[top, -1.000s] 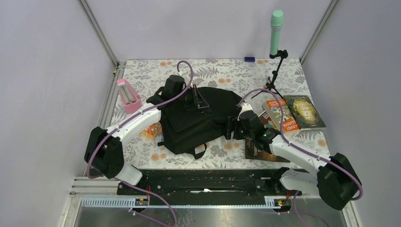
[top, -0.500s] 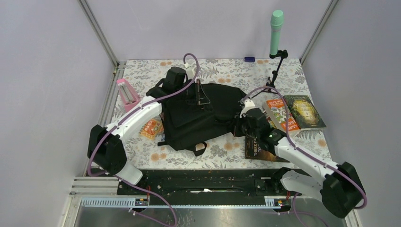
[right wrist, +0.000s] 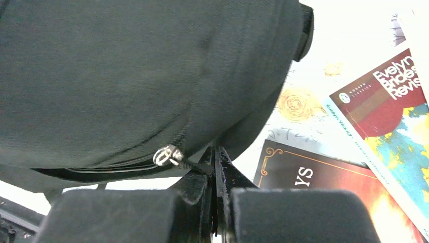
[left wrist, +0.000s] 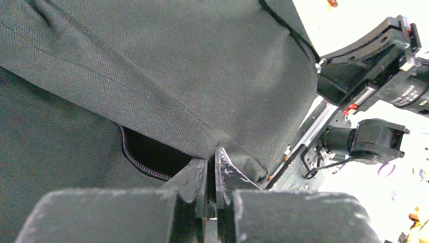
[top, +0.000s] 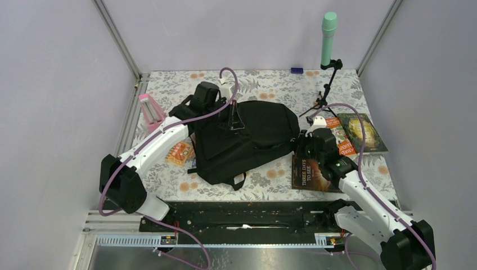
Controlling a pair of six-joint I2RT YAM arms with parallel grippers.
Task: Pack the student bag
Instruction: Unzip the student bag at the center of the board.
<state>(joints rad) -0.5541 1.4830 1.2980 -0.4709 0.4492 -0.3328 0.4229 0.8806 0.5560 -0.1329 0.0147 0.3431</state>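
The right claw [right wrist: 215, 152] has snapped shut within the last second. It stood wide at the right end of the student bag [top: 247, 140], and now it is clenched on the black tab of the zip pull [right wrist: 169, 156]. Its arm has meanwhile swung out to the right, over the dark book [top: 311, 174]. The left claw [left wrist: 211, 157] is also clenched, pinching a fold of the bag's fabric near its far edge and holding it up off the worktop [top: 270, 84], much as it did before. With one end pinned and the zip pull gripped, the zip is probably being drawn to open the bag, so packing itself has not begun. The bag lies across the middle of the worktop between the two arms. Its right tip touches the right claw, and its bulk stretches away to that claw's left.
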